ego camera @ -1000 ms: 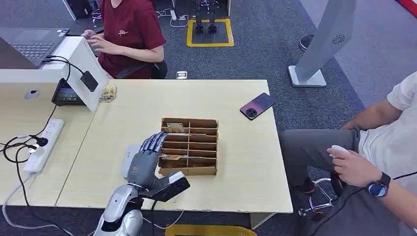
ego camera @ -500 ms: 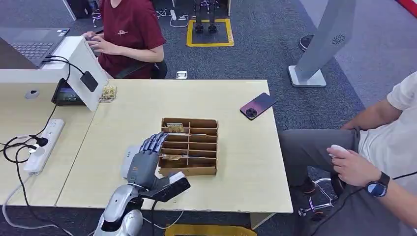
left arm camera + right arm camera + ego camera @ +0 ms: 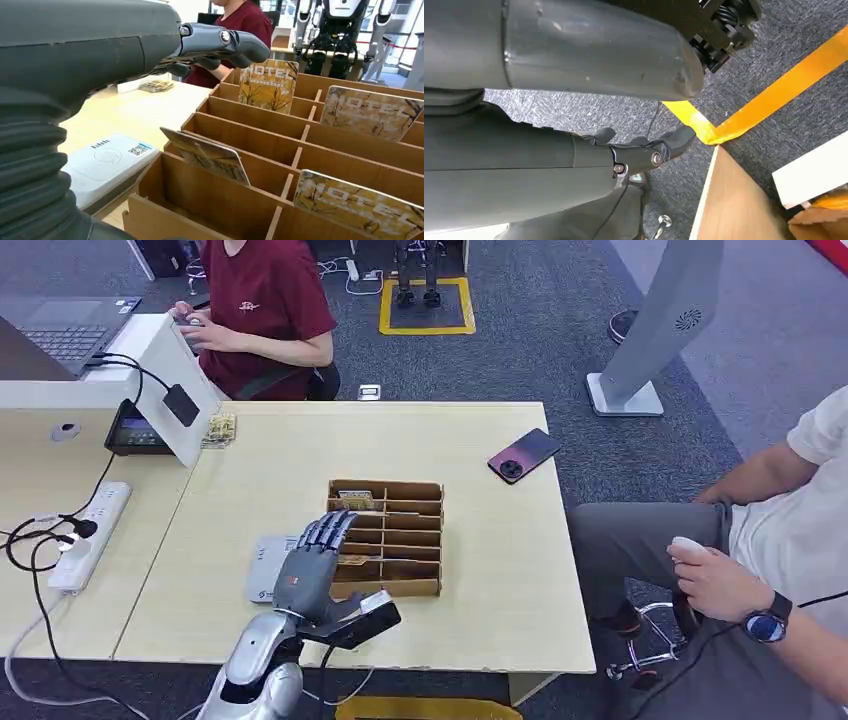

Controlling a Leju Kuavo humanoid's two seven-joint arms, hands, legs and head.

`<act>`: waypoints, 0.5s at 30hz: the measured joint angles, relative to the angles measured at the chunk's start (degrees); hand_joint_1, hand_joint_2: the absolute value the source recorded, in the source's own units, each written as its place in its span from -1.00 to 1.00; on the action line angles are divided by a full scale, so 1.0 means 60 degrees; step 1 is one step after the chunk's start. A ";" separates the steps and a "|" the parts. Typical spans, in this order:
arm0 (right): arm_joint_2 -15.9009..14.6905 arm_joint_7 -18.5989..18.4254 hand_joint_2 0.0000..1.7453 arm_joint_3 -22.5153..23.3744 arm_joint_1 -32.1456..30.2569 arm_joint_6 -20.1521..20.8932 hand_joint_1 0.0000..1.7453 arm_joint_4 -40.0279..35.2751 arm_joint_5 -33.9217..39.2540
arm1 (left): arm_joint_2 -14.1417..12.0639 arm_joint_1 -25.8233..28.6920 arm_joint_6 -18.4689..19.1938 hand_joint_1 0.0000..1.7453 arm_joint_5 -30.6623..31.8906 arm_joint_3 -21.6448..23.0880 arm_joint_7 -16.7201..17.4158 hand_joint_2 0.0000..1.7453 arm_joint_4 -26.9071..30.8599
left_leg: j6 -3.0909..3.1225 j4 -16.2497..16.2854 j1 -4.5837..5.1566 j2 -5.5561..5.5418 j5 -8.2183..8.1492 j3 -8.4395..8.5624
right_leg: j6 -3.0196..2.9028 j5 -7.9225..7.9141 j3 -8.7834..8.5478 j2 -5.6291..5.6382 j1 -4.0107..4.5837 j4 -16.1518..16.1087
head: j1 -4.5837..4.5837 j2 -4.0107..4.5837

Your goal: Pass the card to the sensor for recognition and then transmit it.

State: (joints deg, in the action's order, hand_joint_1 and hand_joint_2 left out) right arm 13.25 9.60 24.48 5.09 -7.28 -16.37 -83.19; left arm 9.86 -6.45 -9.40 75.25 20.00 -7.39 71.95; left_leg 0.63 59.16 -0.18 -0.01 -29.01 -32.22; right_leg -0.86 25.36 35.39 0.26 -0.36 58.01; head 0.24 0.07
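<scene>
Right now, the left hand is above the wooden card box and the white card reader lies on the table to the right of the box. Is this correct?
Not quite: the white card reader lies to the left of the wooden card box, as the head view shows. The left hand is above the box's left edge.

The left robot hand [image 3: 312, 562] is seen raised over the near left corner of a wooden card rack [image 3: 386, 537] on the desk [image 3: 500, 570], its fingers extended and nothing held. Just left of the robot hand a white card reader [image 3: 265, 565] lies flat. Beyond the robot hand, a card [image 3: 355, 500] stands in the rack's far row. Farther right, a phone [image 3: 524, 454] lies.
</scene>
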 joint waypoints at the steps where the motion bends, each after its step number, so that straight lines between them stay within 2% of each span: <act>1: 0.0000 0.0000 -1.00 0.0000 0.0001 0.0000 -1.00 0.0000 0.0000 | 0.0000 -0.0001 0.0000 -1.00 0.0000 0.0000 0.0000 1.00 -0.0018 | 0.0000 0.0000 0.0000 0.0000 0.0000 0.0000 | 0.0000 0.0000 0.0000 0.0000 0.0000 0.0000 | 0.0004 0.0000; 15: 0.0000 0.0000 -1.00 0.0000 0.0004 0.0000 -1.00 0.0000 0.0000 | 0.0000 -0.0019 0.0000 -0.98 -0.0004 0.0004 0.0000 1.00 -0.0116 | 0.0000 0.0000 0.0000 0.0000 0.0000 0.0000 | 0.0000 0.0000 0.0000 0.0000 0.0000 0.0000 | 0.0004 0.0000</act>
State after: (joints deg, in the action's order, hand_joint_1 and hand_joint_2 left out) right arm 13.25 9.60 24.48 5.12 -7.28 -16.37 -83.19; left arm 9.86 -6.57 -9.40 75.23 20.02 -7.39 71.25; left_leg 0.63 59.16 -0.18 -0.01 -29.01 -32.22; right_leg -0.86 25.36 35.39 0.26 -0.36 58.01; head 0.26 0.07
